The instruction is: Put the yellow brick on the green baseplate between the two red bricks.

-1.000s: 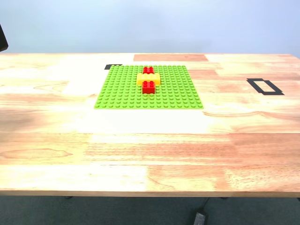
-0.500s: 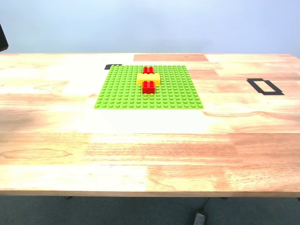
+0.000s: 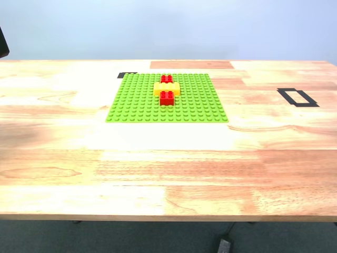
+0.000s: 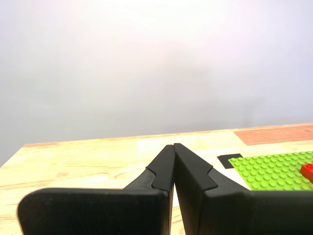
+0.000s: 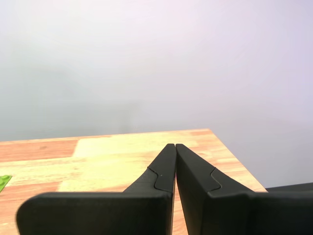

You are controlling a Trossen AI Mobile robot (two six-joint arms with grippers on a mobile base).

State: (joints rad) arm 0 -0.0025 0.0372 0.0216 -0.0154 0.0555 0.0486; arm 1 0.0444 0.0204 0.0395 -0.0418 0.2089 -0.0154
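Our first gripper (image 4: 174,146) is clenched on nothing, tips pressed together above the wooden table (image 4: 88,156), and our second gripper (image 5: 175,146) is clenched and empty too. Beyond and to one side of our first gripper lies the green baseplate (image 3: 137,100), and on it the yellow brick (image 3: 166,88) sits between the two red bricks (image 3: 167,97), touching both. Black tape marks (image 3: 297,97) lie on the table under a plain pale wall (image 3: 168,26).
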